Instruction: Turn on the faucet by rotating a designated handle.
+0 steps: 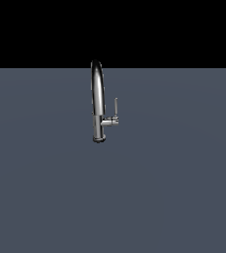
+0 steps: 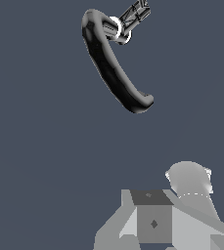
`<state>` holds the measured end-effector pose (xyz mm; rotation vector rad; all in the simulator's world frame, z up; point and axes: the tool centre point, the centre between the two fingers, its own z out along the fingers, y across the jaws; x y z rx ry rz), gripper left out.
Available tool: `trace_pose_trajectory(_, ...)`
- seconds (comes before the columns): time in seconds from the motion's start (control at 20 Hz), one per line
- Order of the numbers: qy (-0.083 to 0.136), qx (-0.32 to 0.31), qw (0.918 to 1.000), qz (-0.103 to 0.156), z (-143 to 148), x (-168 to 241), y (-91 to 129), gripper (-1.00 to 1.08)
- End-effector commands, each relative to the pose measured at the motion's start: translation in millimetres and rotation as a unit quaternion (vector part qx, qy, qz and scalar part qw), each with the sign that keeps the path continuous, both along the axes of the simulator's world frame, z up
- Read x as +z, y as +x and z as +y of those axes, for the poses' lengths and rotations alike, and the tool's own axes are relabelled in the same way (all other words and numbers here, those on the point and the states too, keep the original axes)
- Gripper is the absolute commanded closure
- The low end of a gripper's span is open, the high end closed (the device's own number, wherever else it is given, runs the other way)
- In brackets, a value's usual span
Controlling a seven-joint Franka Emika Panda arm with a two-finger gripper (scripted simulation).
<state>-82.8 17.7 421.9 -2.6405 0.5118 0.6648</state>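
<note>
The chrome faucet (image 1: 98, 101) stands upright on a flat grey surface, its arched spout rising to the dark background. A short stub on the exterior view's right of its base carries the thin handle (image 1: 116, 106), which points straight up. No arm or gripper appears in the exterior view. The wrist view looks down on the faucet (image 2: 114, 71) from above, with the handle (image 2: 134, 16) beside its base. Grey blocky parts of my gripper (image 2: 155, 222) fill one corner, well apart from the faucet and touching nothing. Its fingers cannot be made out.
The grey surface (image 1: 173, 188) stretches flat all around the faucet, ending at a black background behind it. Nothing else stands on it.
</note>
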Motion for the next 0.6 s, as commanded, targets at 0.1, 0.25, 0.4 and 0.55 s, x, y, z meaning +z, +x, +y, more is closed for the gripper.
trace_pose_trajectory(0.1, 0.030, -0.031, 0.9985, 0.034, -2, -15, 25, 1.08)
trace_pose_trajectory(0.25, 0.050, -0.052, 0.9958, 0.057, -4, -25, 41, 1.08)
trace_pose_trajectory(0.4, 0.070, -0.073, 0.9916, 0.080, -6, -37, 57, 1.08)
trace_pose_trajectory(0.55, 0.091, -0.095, 0.9859, 0.104, -9, -50, 72, 1.08)
